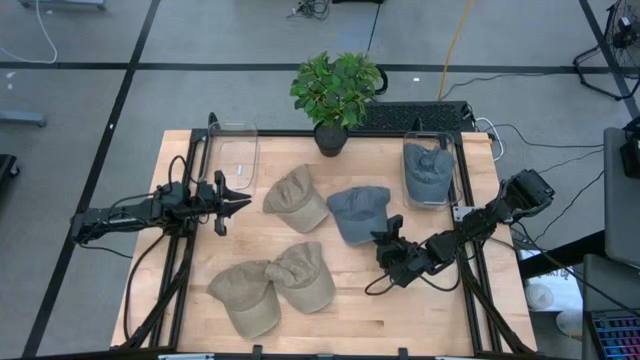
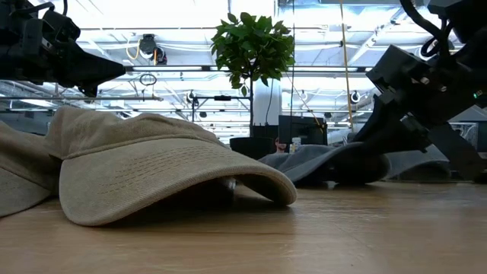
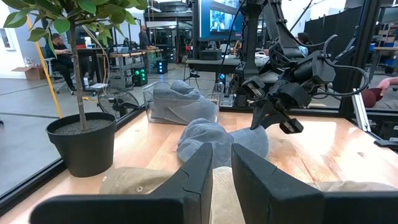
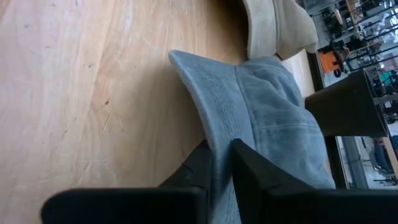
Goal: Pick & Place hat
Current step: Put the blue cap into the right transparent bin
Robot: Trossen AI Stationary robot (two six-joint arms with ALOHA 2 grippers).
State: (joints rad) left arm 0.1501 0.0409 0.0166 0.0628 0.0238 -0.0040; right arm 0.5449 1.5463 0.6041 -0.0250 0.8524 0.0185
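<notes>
Blue hat (image 1: 357,211) lies brim toward right pincer (image 1: 386,243), gripped.

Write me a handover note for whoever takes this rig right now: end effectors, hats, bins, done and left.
Right end effector: shut on the brim of the loose blue-grey cotton cap at table centre, not yet lifted.
Left end effector: open, holds nothing, beside the upper tan cap.
Done: one blue-grey cap lies in the right clear plastic bin.
Left: the held cap, three tan caps, two of them at the front. The left clear bin holds no hat.
</notes>
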